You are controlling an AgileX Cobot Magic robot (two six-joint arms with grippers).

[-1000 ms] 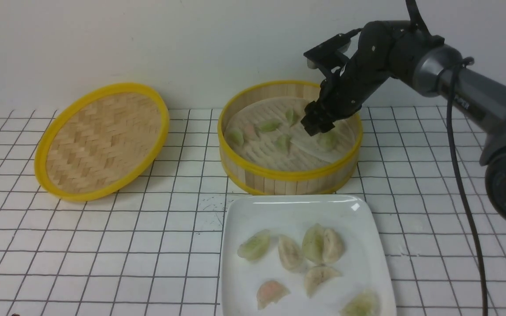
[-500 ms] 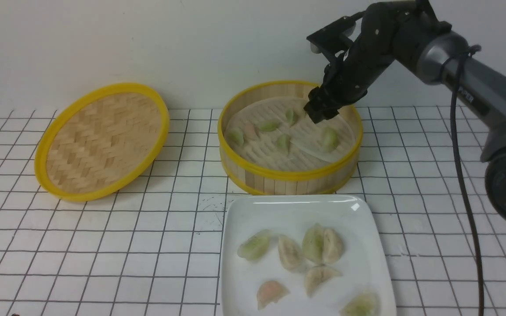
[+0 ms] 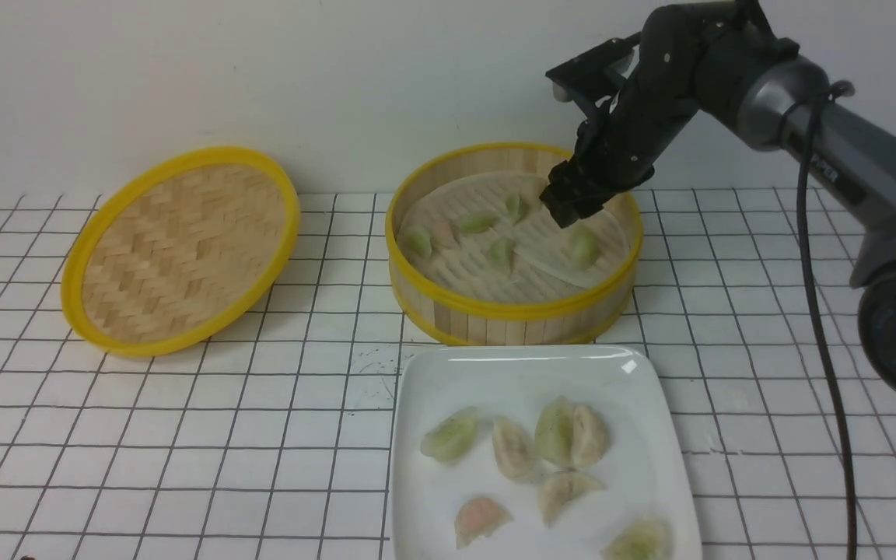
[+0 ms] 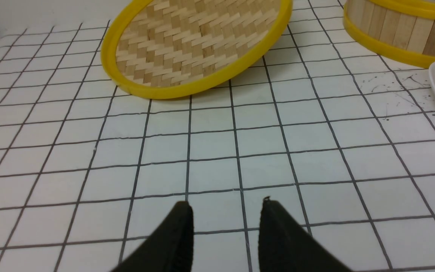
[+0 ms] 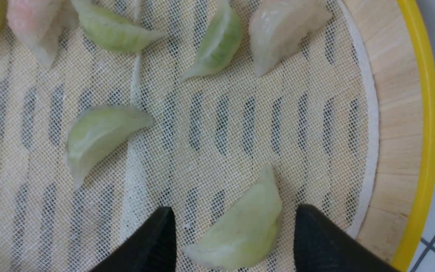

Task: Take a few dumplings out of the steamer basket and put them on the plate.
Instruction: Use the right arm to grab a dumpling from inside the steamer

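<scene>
We see the right gripper hanging tip-down over the steamer basket, its two black fingers spread wide and holding nothing. In the right wrist view the right gripper straddles one pale green dumpling, which lies flat on the whitish mesh liner between the fingertips, with a gap showing on either side of it. In the front view that same pale green dumpling sits just below the fingers, towards the right side of the basket floor. Further out from the gripper, six more dumplings rest on the liner: four green, one whitish and one pinkish. Just beyond the gripper's right finger runs the basket's yellow rim. Nearer the robot than the gripper, just in front of the basket, lies the white square plate, carrying seven dumplings, two of them touching side by side. Well to the gripper's left, a flat woven lid with a yellow rim lies tilted on the gridded tabletop. The left gripper hovers low over the bare grid near that lid, its fingers slightly parted with nothing between them.
</scene>
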